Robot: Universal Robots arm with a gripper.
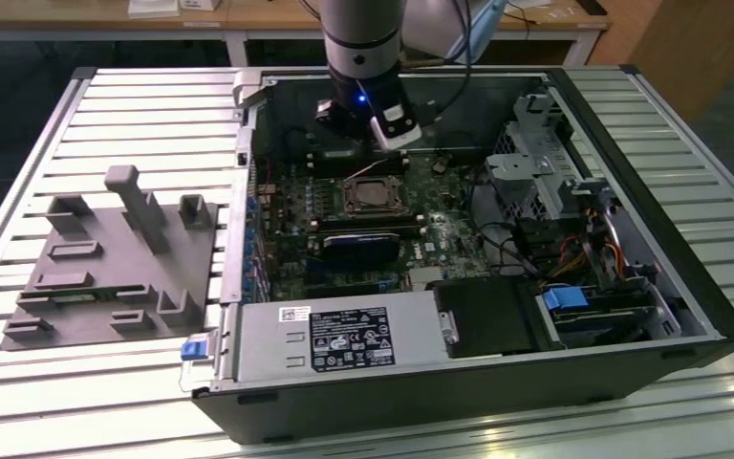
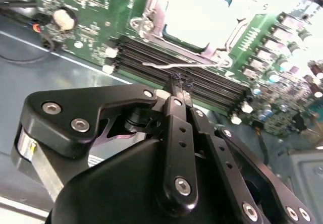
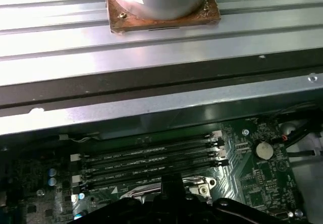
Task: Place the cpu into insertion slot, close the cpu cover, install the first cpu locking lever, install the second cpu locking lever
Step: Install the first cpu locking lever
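Slatted metal tabletop (image 1: 125, 105) carried an open computer case (image 1: 673, 287) lying on its side, with desks (image 1: 278, 14) behind it. By the look of things the task was partly done. The cpu (image 2: 202, 17) lay in the insertion slot (image 1: 397, 207), its pale metal face showing through the window of the cpu cover (image 2: 151, 12), which appeared to be folded down over it. The levers seemed to be what was left. One thin wire locking lever (image 2: 186, 64) stood out along the socket's edge, over the memory slots (image 3: 151, 158), and whether it was latched could not be told. The gripper (image 2: 179, 85) hung just beside that lever with its fingers drawn narrow together; whether they pinched the wire could not be made out. The perforated drive cage (image 1: 533, 167) rose on the exterior view's right and the power supply (image 1: 329, 339) lay nearer the camera, both apart from the socket. A grey fixture (image 1: 112, 258) sat outside the case at the exterior view's left. The memory slots crowded the fingers most closely.
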